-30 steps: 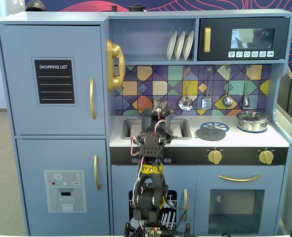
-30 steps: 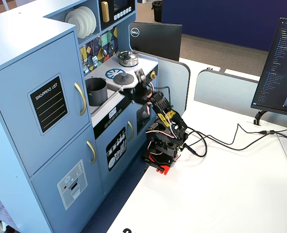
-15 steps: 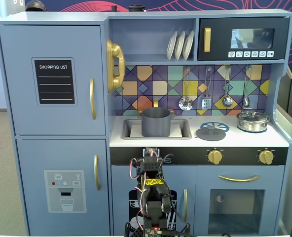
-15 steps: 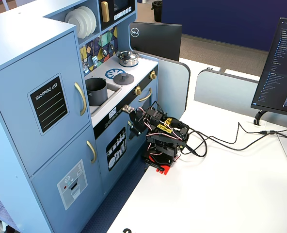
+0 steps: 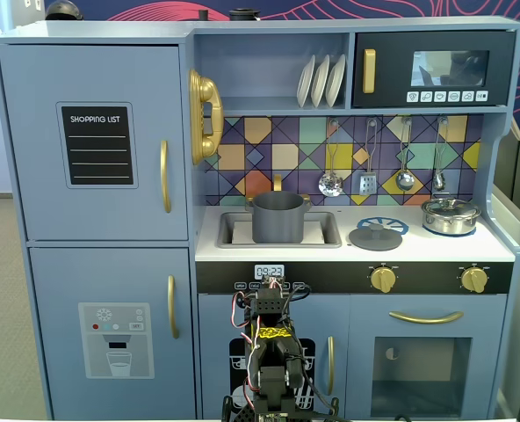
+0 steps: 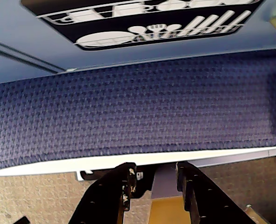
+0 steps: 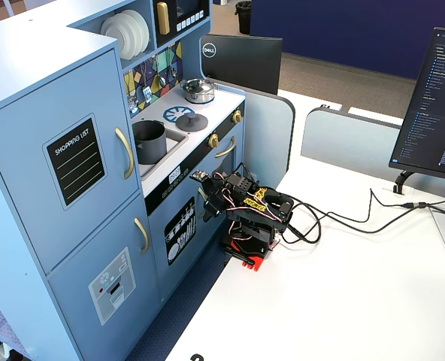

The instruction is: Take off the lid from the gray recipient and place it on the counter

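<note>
Folded down from the sink, my hand hangs spread and empty; the lid lies on the worktop, upper right of me.

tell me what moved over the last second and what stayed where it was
The arm pulled back from the gray pot in the sink and folded down low against its base, so the gripper now hangs empty, jaws apart, in front of the lower doors. It took hold of nothing. The lid stayed on the counter, and the pot stayed uncovered.
</note>
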Motion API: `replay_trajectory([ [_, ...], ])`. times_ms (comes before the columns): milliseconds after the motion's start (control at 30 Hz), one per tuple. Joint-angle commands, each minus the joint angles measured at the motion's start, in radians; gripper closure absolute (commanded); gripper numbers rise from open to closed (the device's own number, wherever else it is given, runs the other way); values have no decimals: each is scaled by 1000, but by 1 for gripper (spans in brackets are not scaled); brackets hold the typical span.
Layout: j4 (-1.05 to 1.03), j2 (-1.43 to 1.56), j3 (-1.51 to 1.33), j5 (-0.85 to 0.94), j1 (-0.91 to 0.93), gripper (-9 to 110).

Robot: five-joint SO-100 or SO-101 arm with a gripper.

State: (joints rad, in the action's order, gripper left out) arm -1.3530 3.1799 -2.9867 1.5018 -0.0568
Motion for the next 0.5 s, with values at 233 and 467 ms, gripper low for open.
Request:
replay_trajectory([
  [233, -176, -2, -15, 11, 12, 98],
  [467, -176, -2, -15, 11, 12, 96],
])
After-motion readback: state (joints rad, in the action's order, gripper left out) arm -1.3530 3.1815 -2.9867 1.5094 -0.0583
